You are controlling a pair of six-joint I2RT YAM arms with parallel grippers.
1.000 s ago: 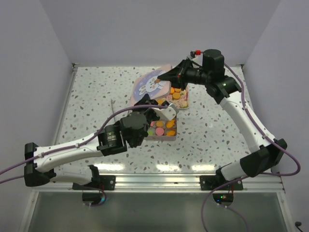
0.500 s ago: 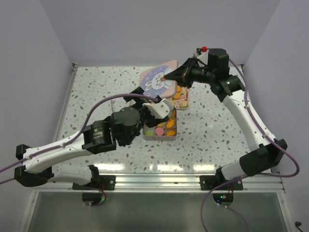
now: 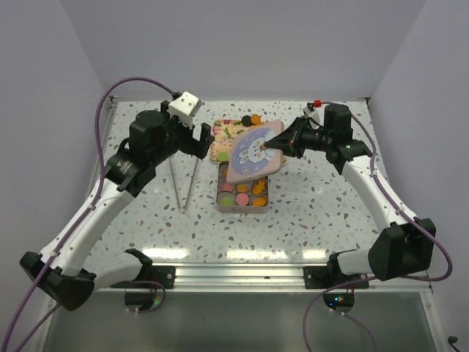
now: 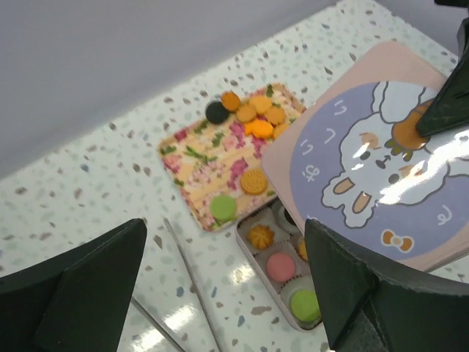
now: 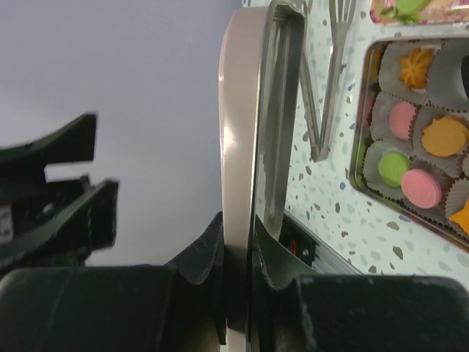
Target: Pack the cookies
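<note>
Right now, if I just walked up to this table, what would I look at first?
The pink lid with a cartoon rabbit catches the eye first: the right gripper pinches its edge and holds it tilted above the tin in the middle of the table. Below it, bright pink, green and orange cookies sit in paper cups, and more lie on the flowery tray just behind.

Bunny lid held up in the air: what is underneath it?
The open tin, with pink, green and orange cookies in paper cups along its near rows. The lid, held by the right pincer, covers the tin's far end and part of the floral tray.
</note>
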